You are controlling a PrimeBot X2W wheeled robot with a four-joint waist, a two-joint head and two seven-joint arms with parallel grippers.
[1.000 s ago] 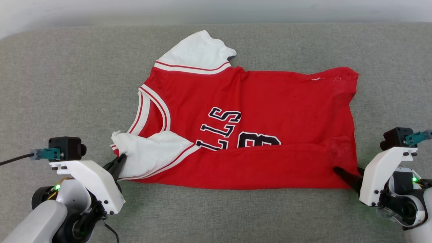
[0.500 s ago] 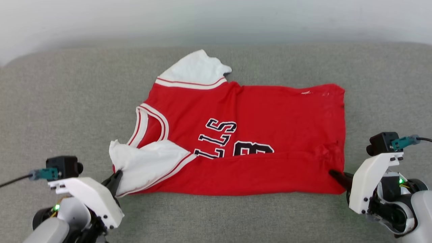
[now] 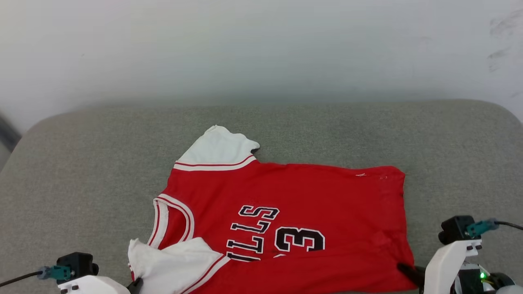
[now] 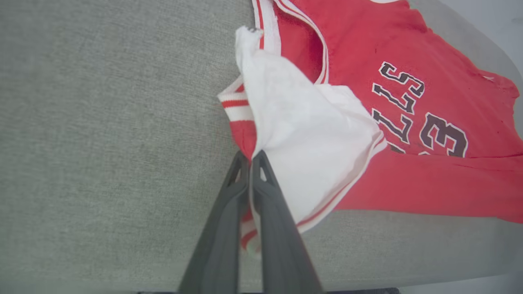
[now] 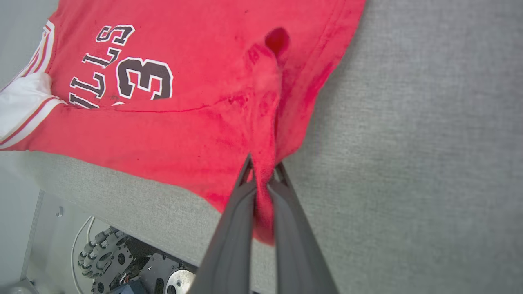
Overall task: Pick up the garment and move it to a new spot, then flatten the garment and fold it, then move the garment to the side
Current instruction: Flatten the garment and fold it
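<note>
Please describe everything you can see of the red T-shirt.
The red T-shirt looks like soft jersey, with white short sleeves, red-and-white striped trim at neck and sleeves, and black lettering with a "3" outlined in white. It lies front up on the gray padded surface, neck toward the robot's left, hem toward its right, the near edge folded over the print. The left claw is shut on the near sleeve; the right claw is shut on a bunched ridge at the near hem corner.

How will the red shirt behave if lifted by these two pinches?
Probably floppy: the garment bunches into a ridge at the right gripper. Likely to sag between pinches, since the left gripper holds the near sleeve. Seemingly light: thin cloth, the white sleeve crumpled.
</note>
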